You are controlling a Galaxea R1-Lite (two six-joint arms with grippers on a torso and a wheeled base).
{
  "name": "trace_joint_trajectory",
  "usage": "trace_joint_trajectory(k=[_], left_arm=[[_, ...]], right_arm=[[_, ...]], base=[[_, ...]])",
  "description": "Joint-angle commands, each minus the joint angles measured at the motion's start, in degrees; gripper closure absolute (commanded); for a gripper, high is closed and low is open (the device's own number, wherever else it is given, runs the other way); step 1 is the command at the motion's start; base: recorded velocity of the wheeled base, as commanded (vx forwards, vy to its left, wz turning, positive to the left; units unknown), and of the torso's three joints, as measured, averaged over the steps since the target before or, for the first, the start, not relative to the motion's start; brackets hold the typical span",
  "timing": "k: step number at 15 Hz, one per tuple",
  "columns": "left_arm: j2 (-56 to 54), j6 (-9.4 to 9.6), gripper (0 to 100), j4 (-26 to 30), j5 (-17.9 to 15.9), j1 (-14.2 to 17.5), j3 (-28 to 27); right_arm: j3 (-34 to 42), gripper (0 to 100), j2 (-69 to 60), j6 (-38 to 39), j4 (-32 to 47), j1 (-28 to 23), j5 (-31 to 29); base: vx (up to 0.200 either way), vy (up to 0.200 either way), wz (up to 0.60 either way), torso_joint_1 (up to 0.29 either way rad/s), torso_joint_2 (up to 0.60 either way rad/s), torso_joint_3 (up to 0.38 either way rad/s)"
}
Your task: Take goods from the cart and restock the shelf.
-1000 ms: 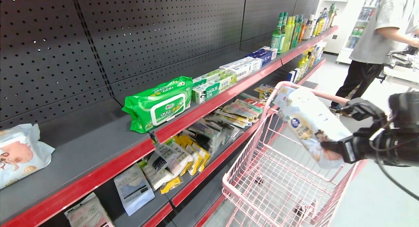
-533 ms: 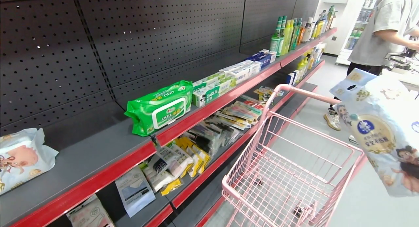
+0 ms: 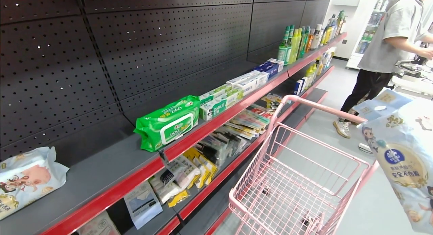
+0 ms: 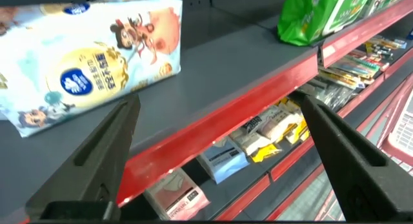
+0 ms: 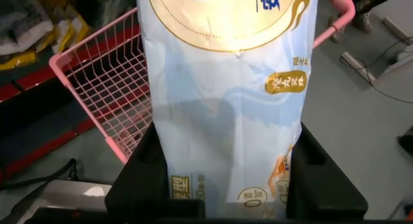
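Observation:
A white and blue cartoon-printed tissue pack [image 3: 404,153] hangs at the right edge of the head view, beside and above the pink cart [image 3: 297,100]. My right gripper [image 5: 229,179] is shut on the tissue pack [image 5: 226,88], one dark finger on each side, with the cart [image 5: 97,75] below it. A second pack of the same print [image 3: 28,179] lies at the far left of the grey, red-edged shelf [image 3: 101,160]. My left gripper [image 4: 219,172] is open and holds nothing, in front of the shelf [image 4: 213,75] near that pack [image 4: 90,56].
A green wipes pack [image 3: 165,121] lies on the shelf, with toothpaste boxes [image 3: 220,103] and bottles [image 3: 294,42] further along it. Bare shelf lies between the left pack and the green one. The lower shelf holds several small packets [image 3: 189,170]. The cart's basket holds hardly anything.
The right gripper has carried the tissue pack from over the cart to the right and nearer the camera. The head view has also shifted slightly.

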Motion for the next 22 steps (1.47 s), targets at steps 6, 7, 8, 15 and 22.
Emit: trace_joint_trajectory(k=[6,7,8,15,22], left_arm=[[0.0,0.02,0,0.1,0.0,0.0,0.0],[0.0,0.02,0,0.0,0.0,0.0,0.0],[0.0,0.02,0,0.0,0.0,0.0,0.0],[0.0,0.02,0,0.0,0.0,0.0,0.0],[0.0,0.02,0,0.0,0.0,0.0,0.0]], right_arm=[[0.0,100,-1.1,-1.3,0.5,-0.2,-0.1],[0.0,100,-1.1,-1.3,0.4,-0.2,-0.1],[0.0,100,-1.1,-1.3,0.4,-0.1,-0.2],[0.1,100,-0.9,-2.2,0.1,-0.1,-0.1],[0.0,100,-0.4,-2.5,-0.1,0.0,0.1]], base=[[0.0,0.0,0.0,0.157,-0.35,-0.193],[0.0,0.0,0.0,0.163,-0.35,-0.193],[0.0,0.0,0.0,0.159,-0.34,-0.188],[0.0,0.0,0.0,0.124,-0.28,-0.145],[0.0,0.0,0.0,0.085,-0.18,-0.101]])
